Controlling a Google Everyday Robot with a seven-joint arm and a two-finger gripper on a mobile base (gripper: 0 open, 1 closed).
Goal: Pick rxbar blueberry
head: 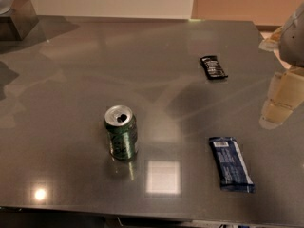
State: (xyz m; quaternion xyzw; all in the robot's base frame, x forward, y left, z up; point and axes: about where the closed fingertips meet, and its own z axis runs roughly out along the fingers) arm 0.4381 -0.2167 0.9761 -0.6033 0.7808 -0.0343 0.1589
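Note:
The rxbar blueberry (231,164) lies flat on the grey table (71,80) at the front right. It has a dark blue wrapper with a pale panel and small white text, and its long side runs front to back. My gripper (277,112) is a pale cream shape at the right edge of the view. It hangs above the table, behind and to the right of the bar, apart from it and holding nothing.
A small black wrapped bar (213,67) lies farther back on the right. An open green soda can (121,132) stands upright left of centre. A dark block (16,18) sits at the back left corner. The table's front edge (142,213) runs along the bottom.

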